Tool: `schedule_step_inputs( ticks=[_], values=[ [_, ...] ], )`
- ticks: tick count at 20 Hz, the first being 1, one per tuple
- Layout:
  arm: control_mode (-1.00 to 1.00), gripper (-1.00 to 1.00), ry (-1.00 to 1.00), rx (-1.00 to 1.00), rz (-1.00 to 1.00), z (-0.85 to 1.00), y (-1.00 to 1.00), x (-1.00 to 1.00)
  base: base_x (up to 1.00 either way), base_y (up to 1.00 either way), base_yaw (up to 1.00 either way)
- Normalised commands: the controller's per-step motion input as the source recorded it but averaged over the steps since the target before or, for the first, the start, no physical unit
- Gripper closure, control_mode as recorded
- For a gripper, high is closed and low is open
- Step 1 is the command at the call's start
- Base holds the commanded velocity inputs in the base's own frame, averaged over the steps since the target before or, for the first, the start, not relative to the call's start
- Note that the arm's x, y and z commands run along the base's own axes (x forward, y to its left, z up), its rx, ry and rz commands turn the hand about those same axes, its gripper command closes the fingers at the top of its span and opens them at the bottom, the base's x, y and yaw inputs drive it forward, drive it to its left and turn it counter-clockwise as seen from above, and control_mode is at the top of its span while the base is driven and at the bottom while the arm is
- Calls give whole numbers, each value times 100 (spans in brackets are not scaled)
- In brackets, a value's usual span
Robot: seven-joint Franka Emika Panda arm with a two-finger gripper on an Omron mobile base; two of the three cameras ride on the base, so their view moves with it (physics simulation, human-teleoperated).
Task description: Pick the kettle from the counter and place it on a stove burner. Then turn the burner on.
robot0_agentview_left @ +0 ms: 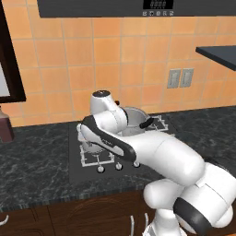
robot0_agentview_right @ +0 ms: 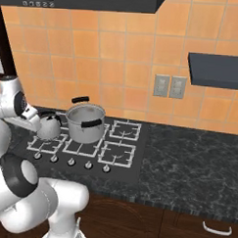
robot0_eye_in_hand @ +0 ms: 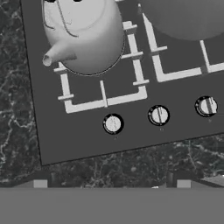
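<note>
The shiny silver kettle (robot0_eye_in_hand: pixel 85 35) stands on the front-left stove burner (robot0_eye_in_hand: pixel 105 98), spout pointing toward the cooktop's left edge; it also shows as the kettle (robot0_agentview_right: pixel 49 126) beside the pot. My gripper (robot0_eye_in_hand: pixel 112 183) is open and apart from the kettle, pulled back over the cooktop's front edge. Its fingertips (robot0_eye_in_hand: pixel 40 183) stand wide with nothing between them. A row of silver knobs (robot0_eye_in_hand: pixel 113 124) lies between the gripper and the kettle. The dark marbled counter (robot0_eye_in_hand: pixel 17 109) runs around the cooktop.
A larger steel pot (robot0_agentview_right: pixel 85 122) with black side handles occupies the burner behind and right of the kettle. Two bare burners (robot0_agentview_right: pixel 117 153) lie to the right. A dark bottle (robot0_agentview_left: pixel 5 124) stands at the far left of the counter. A dark shelf (robot0_agentview_right: pixel 216 70) juts out at right.
</note>
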Motion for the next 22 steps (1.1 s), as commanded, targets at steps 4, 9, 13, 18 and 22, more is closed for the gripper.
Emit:
schedule_step_inputs(
  ticks=[4,9,13,18,22],
  values=[
    [-100,-100,1,-1,20,-78,-1,-29,0,0,0],
    [-100,-100,0,0,18,-66,3,3,0,0,0],
    [-100,-100,0,-11,7,-32,0,27,0,0,0],
    [-100,-100,0,-6,0,-16,0,30,0,0,0],
    [-100,-100,0,0,-1,-6,8,31,0,0,0]
  ],
)
